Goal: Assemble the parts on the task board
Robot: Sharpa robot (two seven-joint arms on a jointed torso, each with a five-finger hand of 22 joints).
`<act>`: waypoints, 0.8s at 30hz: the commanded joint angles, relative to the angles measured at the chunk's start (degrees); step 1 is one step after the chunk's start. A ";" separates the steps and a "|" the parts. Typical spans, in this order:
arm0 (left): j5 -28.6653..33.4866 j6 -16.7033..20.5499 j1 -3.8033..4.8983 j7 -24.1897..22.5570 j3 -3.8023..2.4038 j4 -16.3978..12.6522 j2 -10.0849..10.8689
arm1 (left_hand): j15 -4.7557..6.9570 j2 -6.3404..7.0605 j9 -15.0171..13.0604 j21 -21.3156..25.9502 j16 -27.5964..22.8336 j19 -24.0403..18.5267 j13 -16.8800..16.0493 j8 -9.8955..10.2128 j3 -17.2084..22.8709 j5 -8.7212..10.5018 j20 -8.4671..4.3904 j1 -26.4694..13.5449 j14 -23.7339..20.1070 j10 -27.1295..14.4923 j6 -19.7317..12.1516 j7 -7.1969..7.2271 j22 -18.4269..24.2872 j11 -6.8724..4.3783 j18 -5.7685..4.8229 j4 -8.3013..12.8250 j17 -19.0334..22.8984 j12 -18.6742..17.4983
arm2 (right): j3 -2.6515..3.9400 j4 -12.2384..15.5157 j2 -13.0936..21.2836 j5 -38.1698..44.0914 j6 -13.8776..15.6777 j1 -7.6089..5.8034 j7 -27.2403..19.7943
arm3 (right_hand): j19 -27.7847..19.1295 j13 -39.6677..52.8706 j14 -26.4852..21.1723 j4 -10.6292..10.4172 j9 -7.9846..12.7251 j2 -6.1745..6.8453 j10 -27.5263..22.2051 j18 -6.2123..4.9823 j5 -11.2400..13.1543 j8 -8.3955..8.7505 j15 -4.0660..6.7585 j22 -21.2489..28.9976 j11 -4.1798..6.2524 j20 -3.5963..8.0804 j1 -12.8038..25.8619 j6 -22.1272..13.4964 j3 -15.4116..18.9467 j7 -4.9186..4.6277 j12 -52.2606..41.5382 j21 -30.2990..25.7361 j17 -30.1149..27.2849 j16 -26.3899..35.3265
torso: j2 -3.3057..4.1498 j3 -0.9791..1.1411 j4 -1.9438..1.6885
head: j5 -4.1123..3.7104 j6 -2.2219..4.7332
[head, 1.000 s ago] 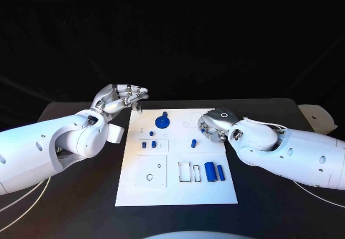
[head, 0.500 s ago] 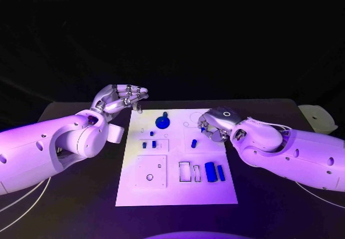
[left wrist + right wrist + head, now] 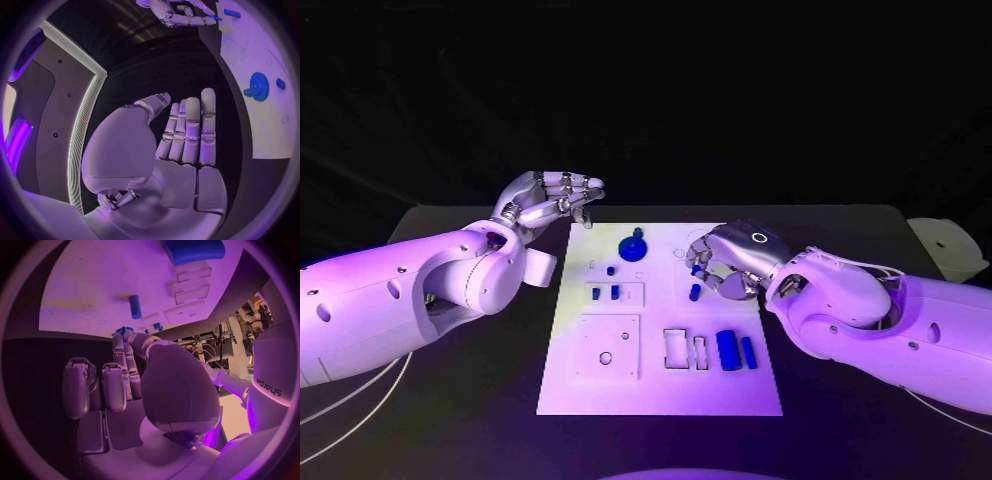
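- The right hand hovers over the task board near its right edge, fingers curled; a small blue part sits at its fingertips, though the pinch is hard to confirm.
- The left hand, open and empty, stays off the board's far-left corner.
- The blue gear has not moved.
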State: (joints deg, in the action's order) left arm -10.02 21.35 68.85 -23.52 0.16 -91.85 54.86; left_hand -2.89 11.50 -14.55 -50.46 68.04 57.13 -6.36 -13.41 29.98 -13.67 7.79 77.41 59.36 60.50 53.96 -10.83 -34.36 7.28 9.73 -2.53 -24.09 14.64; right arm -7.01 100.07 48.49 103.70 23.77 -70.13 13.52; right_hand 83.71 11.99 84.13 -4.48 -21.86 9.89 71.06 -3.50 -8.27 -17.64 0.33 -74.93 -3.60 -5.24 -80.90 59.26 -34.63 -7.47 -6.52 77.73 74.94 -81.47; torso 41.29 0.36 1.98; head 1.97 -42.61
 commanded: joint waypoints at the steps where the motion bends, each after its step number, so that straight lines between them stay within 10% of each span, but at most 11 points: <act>1: 0.58 0.03 -0.02 -0.73 -0.03 0.45 -0.49 | -0.02 0.03 0.03 0.31 -0.23 -0.17 0.08 0.27 0.26 -0.17 0.22 0.38 -0.21 -0.44 -0.29 -0.25 0.07 0.00 0.82 0.00 0.05 -0.21 | 0.06 1.94 -0.98 0.12 2.52 0.17 -1.95 | 1.87 0.07 3.38 0.43 -0.15 0.08 0.27 1.19 0.07 -0.16 0.46 -11.40 0.05 0.11 0.65 0.20 -0.16 -0.07 0.21 0.35 2.89 0.32 | -0.14 0.03 -0.36 | 1.18 0.23; 16: 1.25 -0.19 -0.08 -0.85 0.12 3.54 -2.48 | -0.10 0.20 0.03 0.31 -0.22 -0.23 0.10 0.27 0.28 -0.05 0.28 0.04 -0.29 -0.52 -0.30 -0.33 0.05 0.08 0.80 -0.04 0.11 -0.16 | -0.20 0.24 -7.52 -1.26 2.94 2.81 -4.13 | 1.97 0.09 3.39 0.53 -0.21 0.20 0.32 1.24 -0.09 -0.15 0.46 -11.52 0.02 0.11 0.76 0.15 -0.14 -0.12 0.29 0.65 2.92 0.28 | -0.96 0.01 -0.73 | 6.69 -1.90; 24: 1.32 -0.29 -0.08 -0.76 0.18 4.07 -3.43 | -0.11 0.20 0.03 0.31 -0.22 -0.24 0.10 0.27 0.28 -0.04 0.28 0.01 -0.30 -0.52 -0.30 -0.32 0.05 0.08 0.79 -0.05 0.12 -0.15 | -0.76 -2.11 -10.51 -1.57 2.44 5.10 -4.59 | 2.09 0.10 3.40 0.53 -0.23 0.19 0.35 1.30 -0.10 -0.15 0.45 -11.64 0.01 0.11 0.82 0.15 -0.13 -0.13 0.31 0.98 2.92 0.26 | -0.81 -0.08 -0.73 | 7.62 -2.65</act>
State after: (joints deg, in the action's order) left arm -9.18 21.36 68.75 -23.63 0.36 -87.77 51.60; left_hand -2.89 11.50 -14.56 -50.47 68.04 57.13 -6.32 -13.41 29.97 -13.67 7.78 77.41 59.36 60.31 53.75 -11.03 -34.36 7.48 9.73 -2.53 -24.03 14.64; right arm -7.75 98.19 38.19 102.27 26.37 -65.23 9.94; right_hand 83.71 12.02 84.13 -4.31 -21.98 10.13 71.13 -2.90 -8.05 -17.72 0.33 -74.92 -3.71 -5.24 -80.67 59.14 -34.79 -7.37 -6.48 78.45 74.93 -81.47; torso 40.42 0.33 1.29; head 9.32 -44.94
